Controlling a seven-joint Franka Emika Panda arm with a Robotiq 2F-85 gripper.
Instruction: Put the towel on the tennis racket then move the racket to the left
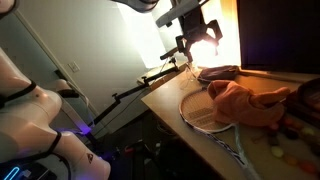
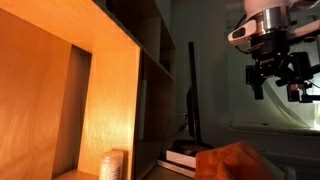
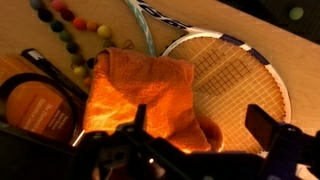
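An orange towel (image 3: 140, 95) lies bunched on the table, its edge overlapping the strings of a white-framed tennis racket (image 3: 240, 85). In an exterior view the towel (image 1: 245, 100) rests on the racket head (image 1: 200, 108), and its top shows at the bottom of an exterior view (image 2: 238, 162). My gripper (image 3: 200, 135) hangs open and empty well above the towel and racket, as seen in both exterior views (image 1: 198, 42) (image 2: 278, 78).
A wooden table (image 1: 165, 98) holds an orange and black item and several small coloured balls (image 3: 75, 35). A wooden shelf unit (image 2: 70, 90) stands beside it. A dark monitor (image 1: 280, 30) is at the back. The table edge drops off near the racket.
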